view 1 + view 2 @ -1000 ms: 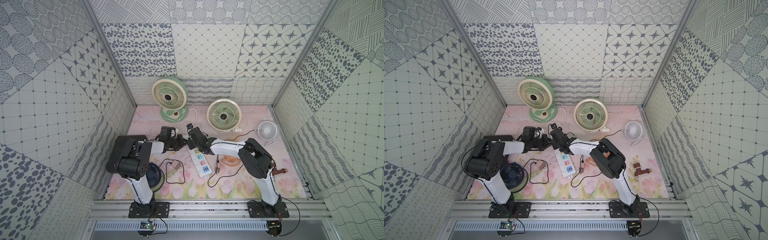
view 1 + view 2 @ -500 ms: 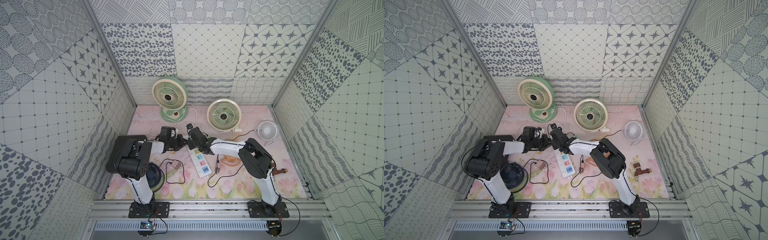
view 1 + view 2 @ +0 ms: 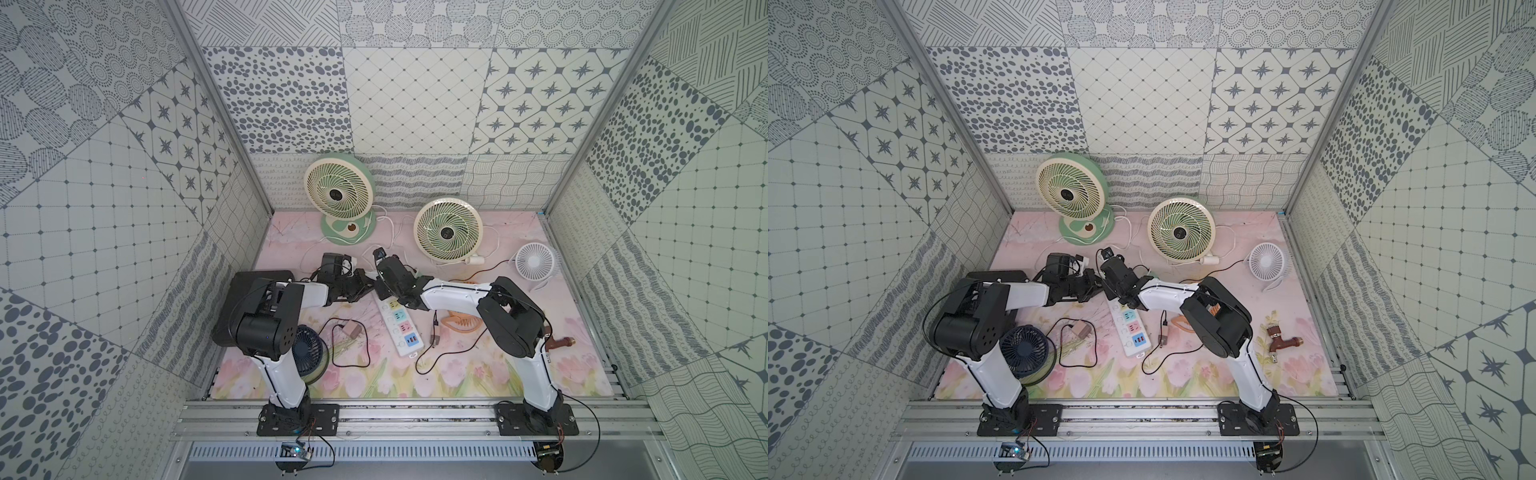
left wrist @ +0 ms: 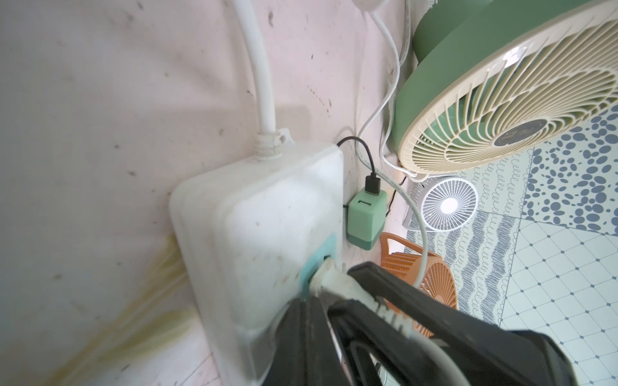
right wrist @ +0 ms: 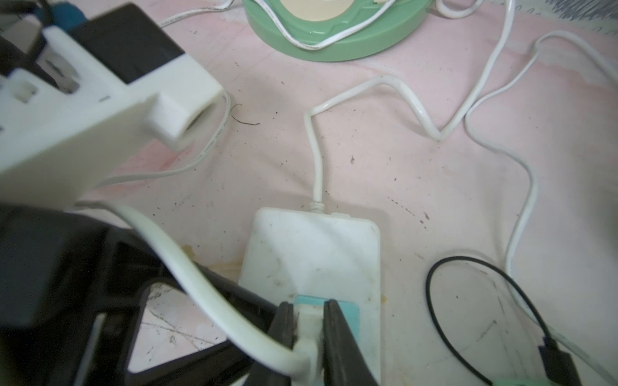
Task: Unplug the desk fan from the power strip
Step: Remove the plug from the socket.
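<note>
Right gripper pinching the white plug, pull not yet made.
Power strip lies mid-frame in a top view; left gripper (pressed together) sits beside it. Next, I'd judge: lift straight out, strip held down.

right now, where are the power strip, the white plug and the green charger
power strip [image 5: 314, 247]: right wrist view, bare white top by its cord
white plug [image 5: 309, 324]: right wrist view, middle of its body
green charger [image 4: 364, 220]: left wrist view, side face
</note>
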You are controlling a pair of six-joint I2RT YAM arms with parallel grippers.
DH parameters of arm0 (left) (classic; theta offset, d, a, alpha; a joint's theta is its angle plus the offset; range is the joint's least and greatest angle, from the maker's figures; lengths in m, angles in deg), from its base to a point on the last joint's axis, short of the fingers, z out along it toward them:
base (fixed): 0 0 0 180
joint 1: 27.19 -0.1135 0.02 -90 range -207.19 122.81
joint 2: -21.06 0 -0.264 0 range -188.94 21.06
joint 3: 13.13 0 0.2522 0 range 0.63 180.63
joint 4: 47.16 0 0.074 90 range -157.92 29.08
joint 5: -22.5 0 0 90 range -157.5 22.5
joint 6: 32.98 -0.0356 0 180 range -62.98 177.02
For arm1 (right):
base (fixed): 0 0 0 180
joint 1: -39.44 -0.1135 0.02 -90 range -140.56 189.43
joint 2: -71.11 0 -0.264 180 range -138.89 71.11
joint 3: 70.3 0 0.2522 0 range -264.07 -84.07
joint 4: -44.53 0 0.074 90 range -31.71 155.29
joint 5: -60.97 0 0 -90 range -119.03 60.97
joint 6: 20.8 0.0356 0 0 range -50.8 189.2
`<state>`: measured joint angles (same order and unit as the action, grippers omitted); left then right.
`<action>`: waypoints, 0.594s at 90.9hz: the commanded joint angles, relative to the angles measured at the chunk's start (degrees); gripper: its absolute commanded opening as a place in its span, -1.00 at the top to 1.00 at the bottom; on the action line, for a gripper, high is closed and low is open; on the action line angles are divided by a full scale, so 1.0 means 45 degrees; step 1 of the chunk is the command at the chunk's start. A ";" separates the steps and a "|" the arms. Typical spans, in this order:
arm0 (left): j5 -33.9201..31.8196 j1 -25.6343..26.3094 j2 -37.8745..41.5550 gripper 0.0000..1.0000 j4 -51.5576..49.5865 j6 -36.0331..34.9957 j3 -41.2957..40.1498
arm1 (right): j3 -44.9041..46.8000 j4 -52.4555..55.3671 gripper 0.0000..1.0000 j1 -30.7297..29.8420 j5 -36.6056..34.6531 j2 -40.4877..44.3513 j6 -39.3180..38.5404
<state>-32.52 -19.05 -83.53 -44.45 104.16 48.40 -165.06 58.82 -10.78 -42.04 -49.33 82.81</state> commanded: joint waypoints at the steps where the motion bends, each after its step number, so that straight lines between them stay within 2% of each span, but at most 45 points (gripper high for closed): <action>1: -0.1108 -0.0055 -0.0073 1.00 -0.1692 -0.0240 -0.0042 | 0.0155 -0.0422 0.94 0.0246 0.0313 0.0663 0.0527; 18: -0.1114 -0.0066 -0.0076 1.00 -0.1689 -0.0250 -0.0041 | -0.0190 -0.0018 0.94 -0.0355 -0.0981 0.0423 -0.0624; 33: -0.1113 -0.0068 -0.0034 1.00 -0.1742 -0.0284 -0.0049 | 0.0375 -0.0561 0.94 0.0405 0.0410 0.0686 0.0821; 38: -0.1132 -0.0072 0.0014 1.00 -0.1751 -0.0298 -0.0060 | 0.0348 -0.0567 0.94 0.0407 0.0452 0.0710 0.0799; 54: -0.1125 -0.0071 -0.0037 1.00 -0.1737 -0.0299 -0.0047 | -0.0276 0.0036 0.93 -0.0423 -0.1004 0.0354 -0.0682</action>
<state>-32.41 -19.10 -83.49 -44.58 104.14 48.40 -164.53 58.45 -11.02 -41.10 -49.02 83.64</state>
